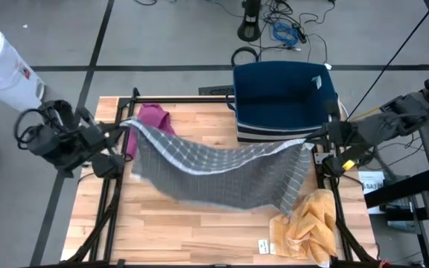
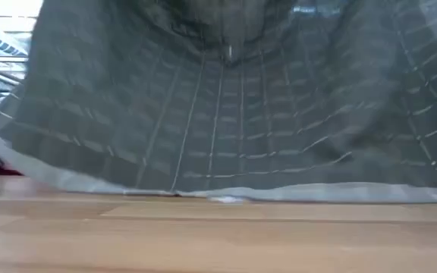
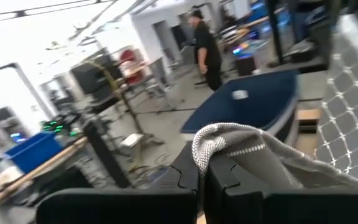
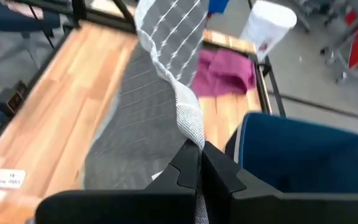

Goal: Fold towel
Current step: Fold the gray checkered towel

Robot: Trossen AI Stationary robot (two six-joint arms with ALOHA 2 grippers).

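- Light wooden slatted table [image 1: 199, 231] with a black metal frame; a magenta cloth [image 1: 152, 119] lies crumpled at its far left corner, just behind the raised towel.
- A crumpled mustard-yellow cloth [image 1: 310, 223] lies at the near right corner, with a small white label [image 1: 263, 245] beside it.
- A dark blue bin [image 1: 281, 93] stands at the table's far right edge; a white cylindrical container [image 1: 2, 67] stands on the floor off the left side.
- A person in dark clothes [image 3: 206, 50] stands in the room beyond.
- Grey towel with a white grid pattern [image 1: 222, 171]: stretched above the table between both arms, its middle sagging over the wood; in the low view it fills nearly the whole frame.
- Left gripper [image 1: 129, 128]: fingers clamped on the towel's left corner, which bunches over the tips.
- Right gripper [image 1: 313, 143]: fingers pinched shut on the right corner.
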